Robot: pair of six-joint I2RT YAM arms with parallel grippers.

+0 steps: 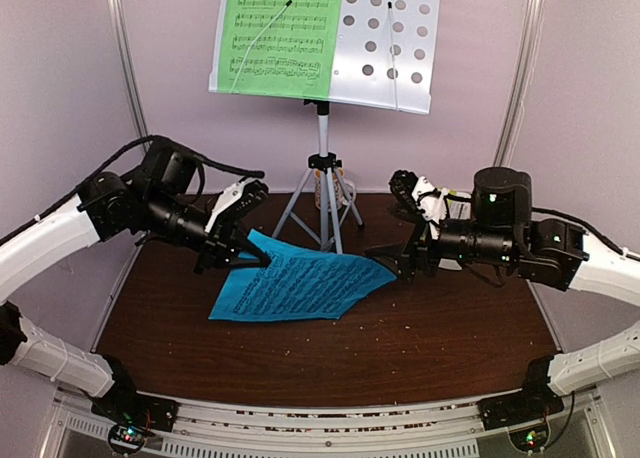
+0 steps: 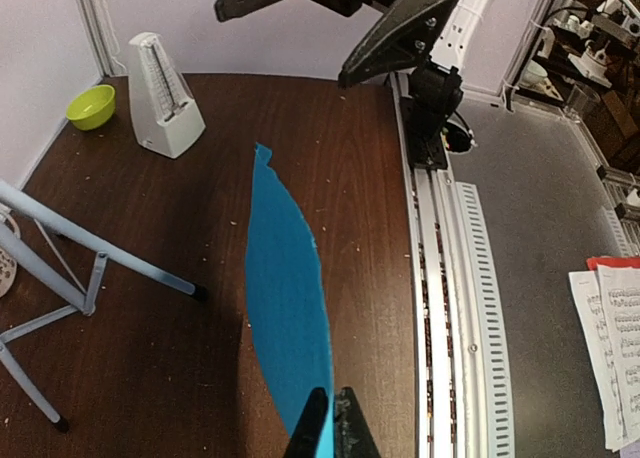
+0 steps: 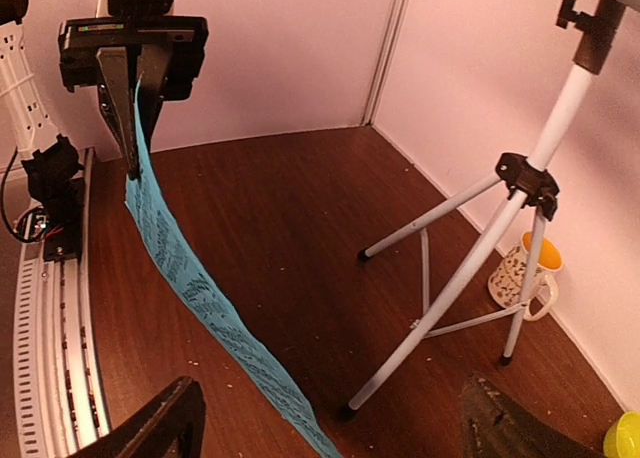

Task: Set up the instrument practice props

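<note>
The tripod (image 1: 322,183) of the white music stand (image 1: 395,53) stands at the back middle of the brown table (image 1: 440,348), and I give every place from it. Directly above the tripod, the green sheet (image 1: 275,33) lies against the left half of the stand's perforated desk, under a thin wire holder; the right half of the desk shows only its holes. In front of the tripod, toward the arm bases, is the blue sheet (image 1: 300,283). The left gripper (image 1: 252,256), to the left-front of the tripod, has its jaws pressed together on one corner of this sheet (the left wrist view shows the two fingers closed with the blue paper between them), and the paper bends away from it in a curve. The right gripper (image 1: 397,263) is to the right-front of the tripod, at the opposite end of the blue sheet. Its jaws stand wide apart, one on each side of the paper's end, with a gap to the paper on both sides. Whether that end touches the table I cannot tell. The metronome (image 2: 165,98) stands upright beyond the tripod on the right arm's side, well apart from its feet, with a lime-green bowl (image 2: 90,106) just beside it. A patterned mug (image 3: 525,270) with orange inside stands behind the tripod, just beside one back leg.
</note>
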